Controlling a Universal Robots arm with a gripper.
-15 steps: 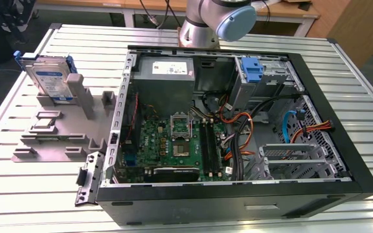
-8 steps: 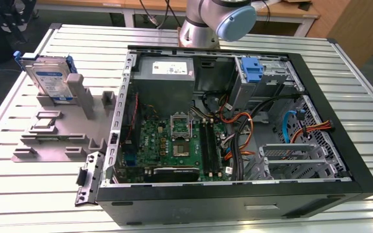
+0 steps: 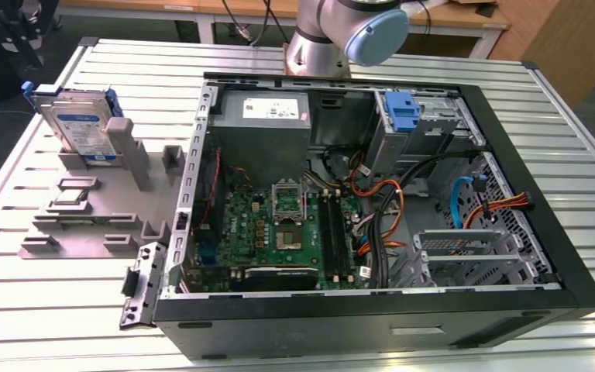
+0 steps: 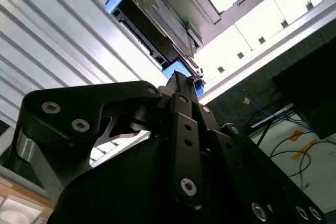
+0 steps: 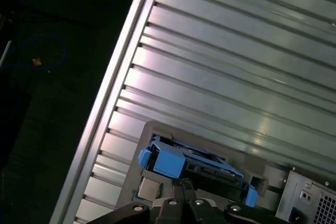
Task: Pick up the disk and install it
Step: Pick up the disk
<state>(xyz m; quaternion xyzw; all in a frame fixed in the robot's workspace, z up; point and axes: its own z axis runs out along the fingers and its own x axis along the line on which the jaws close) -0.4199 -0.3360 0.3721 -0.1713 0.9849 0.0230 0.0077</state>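
Note:
The disk (image 3: 75, 124) stands on edge in a grey holder (image 3: 122, 155) on the table, at the exterior view's left, beside the open computer case (image 3: 545, 256). It is silver-grey with a white-and-blue label and a blue carrier around it. In both wrist views the disk (image 4: 157, 17) (image 5: 194, 163) lies just beyond my black gripper (image 4: 182, 80) (image 5: 182, 183). The fingers are drawn together with nothing between them, a short way off the disk's blue end and not touching it.
The case lies open with its green motherboard (image 3: 276, 225), cables and grey power supply (image 3: 261, 112) showing. A blue bracket (image 3: 406, 112) sits on the metal drive bay at the back. The grey fixture plate (image 3: 80, 225) holds other small parts. The table edge (image 5: 100, 108) borders dark floor.

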